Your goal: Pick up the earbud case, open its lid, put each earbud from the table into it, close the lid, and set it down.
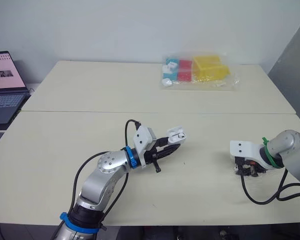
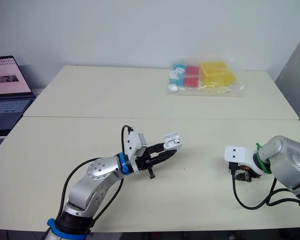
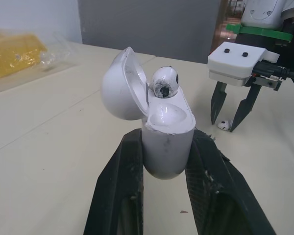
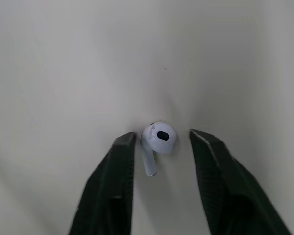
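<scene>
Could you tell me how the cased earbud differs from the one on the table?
The cased earbud hides its stem; the table earbud shows it. The cased earbud rides in the earbud case the left end effector grips; the table earbud lies loose within the open right end effector. Both are white.

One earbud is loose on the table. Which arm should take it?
Right. The right tool is open, straddling the loose earbud on the table. The left tool is shut on the earbud case, whose lid is open with the other earbud seated inside.
</scene>
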Controlling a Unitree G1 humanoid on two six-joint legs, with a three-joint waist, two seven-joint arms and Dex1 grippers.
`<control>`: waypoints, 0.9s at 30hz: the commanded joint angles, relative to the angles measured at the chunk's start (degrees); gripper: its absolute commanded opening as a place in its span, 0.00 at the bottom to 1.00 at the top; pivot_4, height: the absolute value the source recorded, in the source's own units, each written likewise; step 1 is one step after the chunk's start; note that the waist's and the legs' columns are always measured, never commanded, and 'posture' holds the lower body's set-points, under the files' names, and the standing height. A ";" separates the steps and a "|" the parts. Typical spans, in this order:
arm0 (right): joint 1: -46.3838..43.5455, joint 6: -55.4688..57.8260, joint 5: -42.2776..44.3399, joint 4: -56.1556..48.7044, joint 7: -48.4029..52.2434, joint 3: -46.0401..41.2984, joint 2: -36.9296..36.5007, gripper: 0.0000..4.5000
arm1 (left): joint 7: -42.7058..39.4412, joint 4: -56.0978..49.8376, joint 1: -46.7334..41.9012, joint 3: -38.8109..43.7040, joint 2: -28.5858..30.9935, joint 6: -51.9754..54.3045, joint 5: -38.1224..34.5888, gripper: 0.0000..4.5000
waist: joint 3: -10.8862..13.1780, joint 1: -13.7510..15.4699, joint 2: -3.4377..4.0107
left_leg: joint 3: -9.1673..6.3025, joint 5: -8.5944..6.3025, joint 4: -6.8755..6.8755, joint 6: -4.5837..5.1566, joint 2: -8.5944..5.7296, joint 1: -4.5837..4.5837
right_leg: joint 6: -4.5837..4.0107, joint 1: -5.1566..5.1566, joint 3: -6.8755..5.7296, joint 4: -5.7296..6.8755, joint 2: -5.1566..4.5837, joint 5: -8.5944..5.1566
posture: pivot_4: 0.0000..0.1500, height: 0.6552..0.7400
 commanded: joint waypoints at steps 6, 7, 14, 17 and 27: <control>-0.07 -0.42 1.80 -1.87 1.20 -1.92 -0.44 0.09 | -0.81 -0.38 -0.45 -0.06 0.25 -1.75 0.01 0.17 | 0.00 0.00 0.00 | 0.00 0.00 -0.01 0.00 0.00 0.00 | 0.00 0.00 -0.01 0.00 0.01 0.00 | 1.00 0.97; -0.08 -0.65 2.22 -2.09 1.19 -2.50 -0.52 0.09 | -0.91 -0.21 -0.50 0.00 0.29 -1.87 0.02 0.17 | 0.00 0.00 0.00 | 0.00 0.00 -0.02 0.00 0.00 0.00 | -0.01 0.00 -0.01 0.00 0.01 0.00 | 1.00 0.97; -0.40 4.32 17.35 -10.92 1.12 -17.73 3.05 0.09 | -0.64 1.11 -1.75 1.20 -0.27 -1.70 -0.78 0.17 | 0.01 0.00 0.00 | -0.01 0.00 -0.02 0.00 0.01 -0.03 | -0.01 -0.04 -0.01 0.01 0.02 -0.01 | 1.00 0.97; -1.83 9.96 26.85 -18.02 -3.67 -25.59 11.05 0.09 | -0.59 1.81 -2.83 1.69 -0.66 -1.15 -1.32 0.17 | 0.02 0.02 -0.02 | -0.04 -0.01 -0.01 -0.01 0.05 -0.03 | -0.01 -0.03 -0.01 0.01 0.11 0.00 | 1.00 0.97; -2.69 12.68 38.05 -26.75 -33.85 -32.01 43.12 0.09 | -0.40 2.72 -7.07 2.39 -2.05 0.85 -2.32 0.17 | 0.01 0.02 -0.03 | -0.06 0.00 0.00 -0.01 0.04 -0.11 | -0.01 -0.05 -0.01 0.04 0.09 0.00 | 1.00 0.97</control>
